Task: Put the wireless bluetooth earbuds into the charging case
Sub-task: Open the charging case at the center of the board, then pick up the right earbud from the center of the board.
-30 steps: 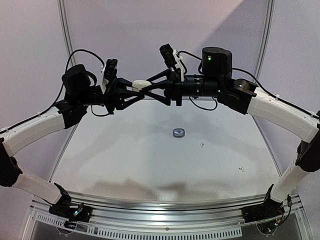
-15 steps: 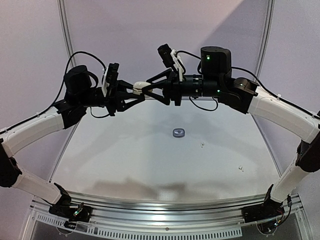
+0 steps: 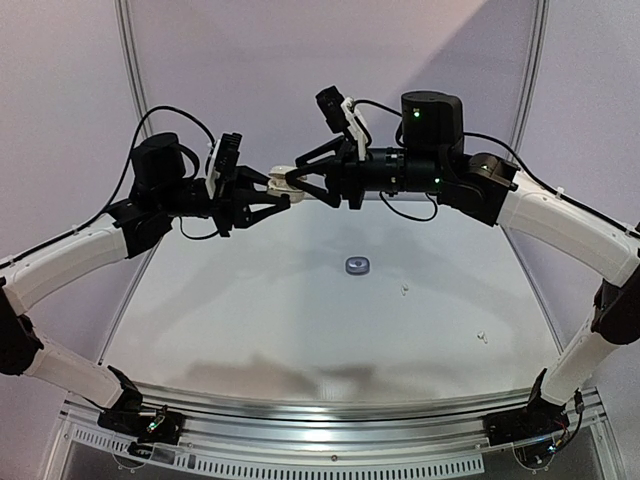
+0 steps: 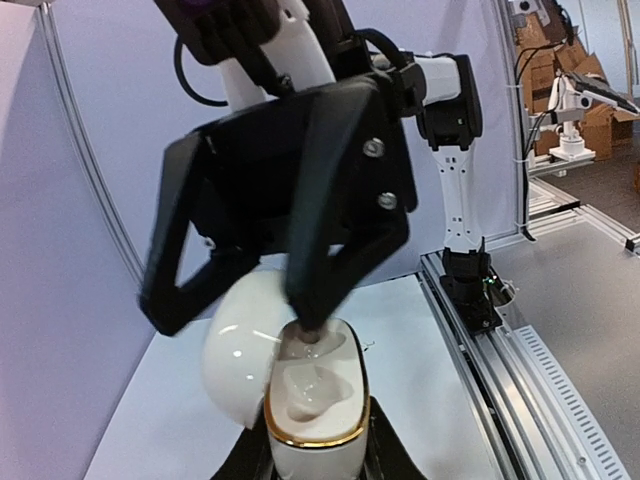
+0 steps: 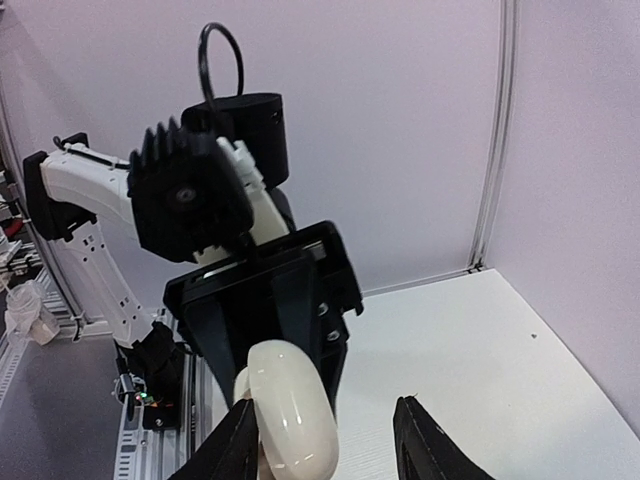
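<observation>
- We see both arms raised high over the table [image 3: 250, 320], and their end effectors meet in the air, tip to tip.
- The left end effector [image 3: 276, 189] is closed on the white charging case [image 4: 310, 425] and grips its lower body from both sides.
- The case is open. Its lid [image 4: 232, 350] is folded back to one side, and the hollow inside has a gold rim.
- The right end effector [image 3: 297, 176] is about half open. One fingertip [image 4: 304, 330] reaches into the hollow of the case, and the other finger stands on the outer side of the lid.
- We cannot tell if an earbud sits under that fingertip.
- Two tiny white earbuds [image 3: 404, 290] [image 3: 481, 337] lie on the table, well apart from each other.
- A small dark grey round thing [image 3: 357, 265] lies near the middle of the table, below the end effectors.
</observation>
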Robot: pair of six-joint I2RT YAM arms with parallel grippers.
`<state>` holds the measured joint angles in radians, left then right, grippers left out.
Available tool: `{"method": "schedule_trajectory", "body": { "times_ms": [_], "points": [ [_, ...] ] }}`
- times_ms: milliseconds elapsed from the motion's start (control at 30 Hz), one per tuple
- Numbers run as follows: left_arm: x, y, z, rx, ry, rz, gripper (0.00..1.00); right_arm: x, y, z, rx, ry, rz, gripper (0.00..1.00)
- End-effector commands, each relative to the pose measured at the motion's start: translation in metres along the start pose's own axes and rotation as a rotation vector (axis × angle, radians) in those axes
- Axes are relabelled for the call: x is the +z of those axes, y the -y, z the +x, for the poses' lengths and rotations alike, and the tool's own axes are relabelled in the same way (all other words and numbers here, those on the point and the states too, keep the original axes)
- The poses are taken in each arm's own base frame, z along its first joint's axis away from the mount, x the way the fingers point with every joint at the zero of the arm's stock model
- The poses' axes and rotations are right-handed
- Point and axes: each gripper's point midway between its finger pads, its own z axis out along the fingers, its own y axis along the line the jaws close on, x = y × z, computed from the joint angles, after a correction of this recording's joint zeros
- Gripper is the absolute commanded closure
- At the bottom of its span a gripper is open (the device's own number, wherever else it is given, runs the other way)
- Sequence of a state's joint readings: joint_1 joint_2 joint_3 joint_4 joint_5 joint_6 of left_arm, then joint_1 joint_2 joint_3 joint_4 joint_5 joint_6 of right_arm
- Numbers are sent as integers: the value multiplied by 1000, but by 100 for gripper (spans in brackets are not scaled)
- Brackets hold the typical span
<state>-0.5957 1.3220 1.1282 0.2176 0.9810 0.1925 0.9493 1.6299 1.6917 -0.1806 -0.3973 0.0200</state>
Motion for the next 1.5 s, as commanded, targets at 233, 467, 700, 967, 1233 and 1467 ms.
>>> {"method": "schedule_trajectory", "body": {
  "times_ms": [233, 467, 700, 967, 1233, 1467],
  "points": [
    [1, 24, -5, 32, 8, 72, 100, -9, 13, -22, 8, 52, 73, 54],
    [2, 20, 4, -139, 8, 41, 100, -6, -2, -19, 26, 41, -20, 52],
    [2, 21, 7, -171, 13, 44, 100, -6, -10, -27, 34, 71, -70, 49],
    [1, 19, 11, -174, 5, 21, 100, -17, 12, -37, 80, 90, 39, 45],
    [-2, 20, 17, -154, 5, -10, 100, -133, 158, 59, 615, -153, 752, 47],
    [-5, 22, 19, -142, 16, -16, 100, -258, 158, 210, 800, -643, 1202, 45]
  ]
}}
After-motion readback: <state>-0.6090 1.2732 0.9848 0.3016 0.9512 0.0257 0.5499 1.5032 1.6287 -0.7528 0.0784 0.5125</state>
